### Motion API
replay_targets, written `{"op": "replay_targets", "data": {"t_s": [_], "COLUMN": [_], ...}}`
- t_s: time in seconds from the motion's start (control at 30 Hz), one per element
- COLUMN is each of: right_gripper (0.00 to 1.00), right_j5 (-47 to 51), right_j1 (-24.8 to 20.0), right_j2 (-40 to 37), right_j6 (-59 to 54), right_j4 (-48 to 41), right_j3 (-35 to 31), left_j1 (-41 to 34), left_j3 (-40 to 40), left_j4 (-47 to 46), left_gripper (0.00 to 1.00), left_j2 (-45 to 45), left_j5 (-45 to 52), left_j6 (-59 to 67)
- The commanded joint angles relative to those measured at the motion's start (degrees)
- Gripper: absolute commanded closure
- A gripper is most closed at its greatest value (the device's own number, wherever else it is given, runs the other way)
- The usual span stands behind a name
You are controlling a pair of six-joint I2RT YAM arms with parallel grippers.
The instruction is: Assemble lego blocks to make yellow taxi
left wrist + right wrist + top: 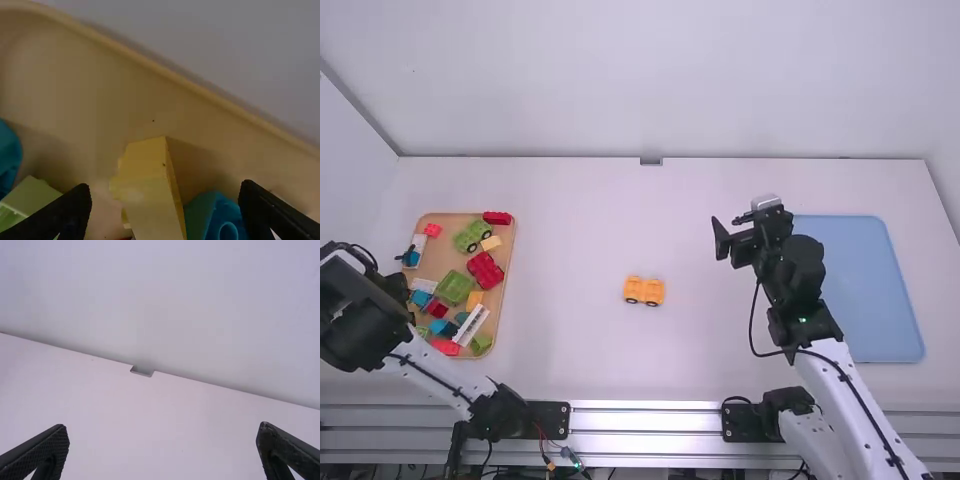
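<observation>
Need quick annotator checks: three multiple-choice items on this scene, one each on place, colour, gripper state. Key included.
1. Where is the tan rectangular tray of mixed lego blocks?
A. On the right arm's side
B. On the left arm's side
C. At the table's middle

2. What colour is the small wheeled lego base standing alone on the table?
A. Orange-yellow
B. Green
C. Blue

3. What state is the black right gripper in?
A. Shut on a red block
B. Shut and empty
C. Open and empty

Key:
1: B, the high view shows the tray at left, beside the left arm.
2: A, its orange-yellow body sits on dark wheels in the high view.
3: C, the right wrist view shows its fingers wide apart with nothing held between them.
</observation>
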Motion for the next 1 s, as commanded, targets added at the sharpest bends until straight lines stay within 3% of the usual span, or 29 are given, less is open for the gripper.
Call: {"op": "replay_targets", "data": {"t_s": [0.0,0.2,0.73,0.97], "right_gripper": [0.01,0.01,0.01,0.01], "right_j5": [-0.1,-0.1,0.0,0.0], "right_j1": [-0.1,-0.1,-0.1,-0.1], "right_j2": [0.0,0.0,0.0,0.0], "right_j6": [0.2,0.2,0.1,0.1], "right_j4": [0.2,0.2,0.4,0.4], "right_j3": [2.0,2.0,2.0,2.0], "left_j1": [-1.3,-3.0,-3.0,-3.0], "left_j3": [-0.3,-0.3,-0.4,-0.5], "left_j4": [-1.1,-1.0,0.7,1.1], "left_gripper": [0.22,0.31,0.35,0.50], "left_j2": [0.3,0.4,2.7,3.1], "left_j5": [-2.5,-4.3,-5.2,-5.1], "left_j6": [-2.5,-5.7,-7.0,-7.0]}}
